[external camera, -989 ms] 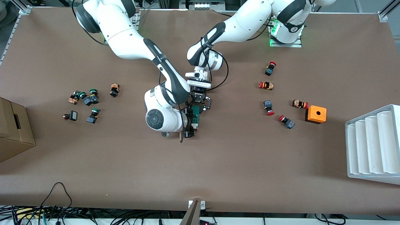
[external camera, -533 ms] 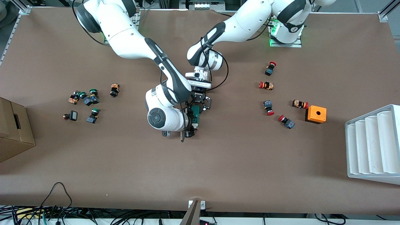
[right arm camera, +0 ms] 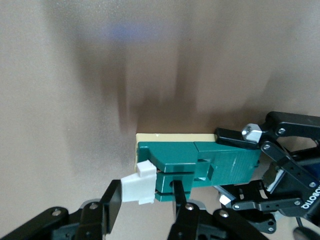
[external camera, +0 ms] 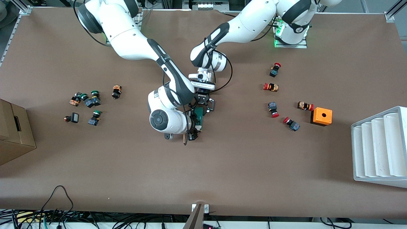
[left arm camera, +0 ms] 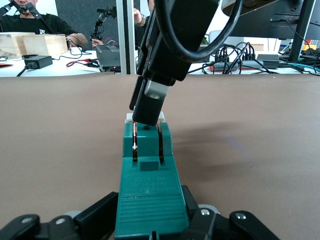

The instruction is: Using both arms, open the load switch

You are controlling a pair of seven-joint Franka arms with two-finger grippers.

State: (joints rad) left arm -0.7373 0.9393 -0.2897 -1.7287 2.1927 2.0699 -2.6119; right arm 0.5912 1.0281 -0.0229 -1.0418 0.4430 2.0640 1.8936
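Observation:
The load switch (external camera: 199,116), a narrow dark-green block (left arm camera: 150,200) with a white end piece (right arm camera: 140,186), is held up mid-table. My left gripper (left arm camera: 150,222) is shut on the green body's end nearer the arm bases, and also shows in the front view (external camera: 202,106) and the right wrist view (right arm camera: 237,170). My right gripper (right arm camera: 146,194) straddles the white end, at the switch's end nearer the front camera (external camera: 193,128). One of its fingers (right arm camera: 112,200) touches the white piece. The other finger (right arm camera: 180,197) sits at the green body, with a small gap showing.
Red-capped push buttons (external camera: 270,86) and an orange cube (external camera: 321,116) lie toward the left arm's end, beside a white ribbed tray (external camera: 378,146). Green-capped buttons (external camera: 92,101) and a cardboard box (external camera: 14,133) are toward the right arm's end.
The right gripper has closed partway. The left arm and the switch have not moved.

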